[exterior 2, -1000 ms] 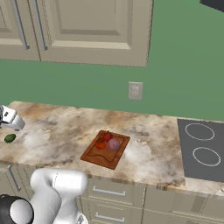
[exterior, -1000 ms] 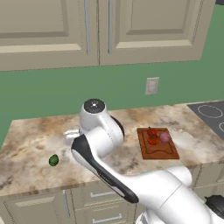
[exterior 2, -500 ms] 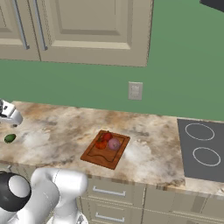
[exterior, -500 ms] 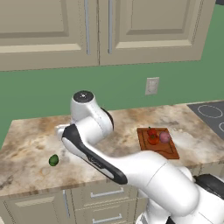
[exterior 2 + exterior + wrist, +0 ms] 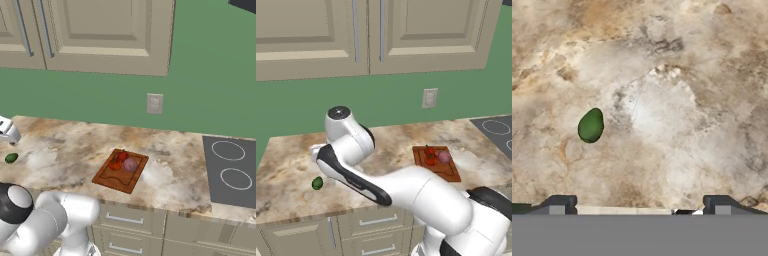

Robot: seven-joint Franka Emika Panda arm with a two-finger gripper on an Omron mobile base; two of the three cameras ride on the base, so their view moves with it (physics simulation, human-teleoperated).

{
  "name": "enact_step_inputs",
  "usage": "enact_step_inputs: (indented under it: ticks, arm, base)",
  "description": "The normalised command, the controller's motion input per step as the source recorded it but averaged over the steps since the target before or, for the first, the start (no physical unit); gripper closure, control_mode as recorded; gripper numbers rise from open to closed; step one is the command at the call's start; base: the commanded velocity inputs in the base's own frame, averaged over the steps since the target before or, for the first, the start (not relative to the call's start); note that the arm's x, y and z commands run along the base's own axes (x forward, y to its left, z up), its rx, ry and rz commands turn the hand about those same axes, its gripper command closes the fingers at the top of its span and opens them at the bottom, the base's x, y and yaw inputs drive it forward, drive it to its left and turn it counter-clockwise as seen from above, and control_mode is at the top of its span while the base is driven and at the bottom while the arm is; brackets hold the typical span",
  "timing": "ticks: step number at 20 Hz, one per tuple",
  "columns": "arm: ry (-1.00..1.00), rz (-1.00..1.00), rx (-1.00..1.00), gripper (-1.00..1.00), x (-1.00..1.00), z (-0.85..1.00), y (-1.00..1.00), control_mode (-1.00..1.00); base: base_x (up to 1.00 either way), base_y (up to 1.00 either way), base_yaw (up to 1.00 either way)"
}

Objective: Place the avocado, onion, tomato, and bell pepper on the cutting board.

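While apart on marble, avocado (image 5: 591, 125) beyond wide-spread gripper (image 5: 639, 204)

The small egg-shaped avocado (image 5: 591, 125) is plain dark green, up and to the left of the claw's dark grey tips (image 5: 639, 204). The stone counter (image 5: 677, 100) under the claw is mottled beige, brown and pale grey. Far from the claw, the reddish-brown wooden cutting board (image 5: 448, 171) carries an orange-red round tomato (image 5: 431, 159), a deep red bell pepper (image 5: 429, 150) and a pinkish-purple onion (image 5: 444, 157).
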Motion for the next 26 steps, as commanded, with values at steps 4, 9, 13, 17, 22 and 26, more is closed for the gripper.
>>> enact_step_inputs:
  ticks: [4,9,13,17,22,26]
  arm:
    - [0.01,0.00,0.01,-1.00,0.29,-0.07,0.26,-1.00]
    - [0.00,0.00,0.00,-1.00,0.29,-0.21,0.23,-1.00]
    - [0.02,0.00,0.00,-1.00,0.36,-0.38,0.27,-1.00]
    - [0.02,0.00,0.00,-1.00,0.38,-0.30,0.32,-1.00]
    - [0.00,0.00,0.00,-1.00,0.24,-0.11,0.45,-1.00]
    - [0.03,0.00,0.00,-1.00,0.18,-0.03,0.39,-1.00]
  base:
    - [0.00,0.00,0.00]
    - [0.00,0.00,0.00]
    - [0.00,0.00,0.00]
    - [0.00,0.00,0.00]
    - [0.00,0.00,0.00]
    - [0.00,0.00,0.00]
